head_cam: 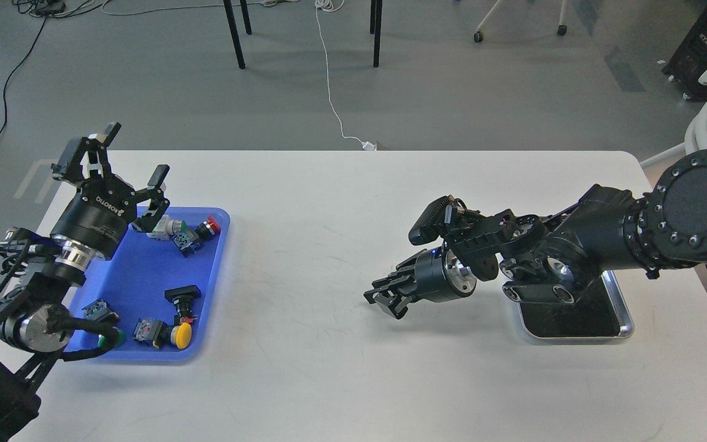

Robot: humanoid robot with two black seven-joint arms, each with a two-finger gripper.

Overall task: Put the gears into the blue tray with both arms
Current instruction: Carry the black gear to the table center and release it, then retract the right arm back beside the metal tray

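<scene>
1. No gear can be picked out anywhere on the table right now; they're tiny black discs, and the one place they might lie, the black lining of the metal tray [620,319], is mostly covered by the right arm [605,236]. Where they are, I can't tell.
2. Over to the blue tray [139,276], sitting at the table's left side: rectangular, rounded corners, low rim, bright blue floor showing through the middle.
3. In it, only push-button switches: a cluster at the far end with a green-capped one [166,227] and a red-capped one [209,226], then near the front a black-capped one [183,296], a yellow-capped one [178,334] and another green one [105,334] partly tucked behind the left arm's cable.
4. The left gripper [125,156] is raised above the tray's far left corner, fingers spread wide apart, nothing between them.
5. The tray's left edge is hidden by the left arm [53,276], so that strip is unreadable.
6. The right gripper [384,298] hangs low over the bare white table [329,368], well apart from both trays, pointing left. It's dark and seen from the side; the fingers sit close together, but whether they pinch anything I can't tell.
7. Only the metal tray's near end and right rim peek out from under the right arm.
</scene>
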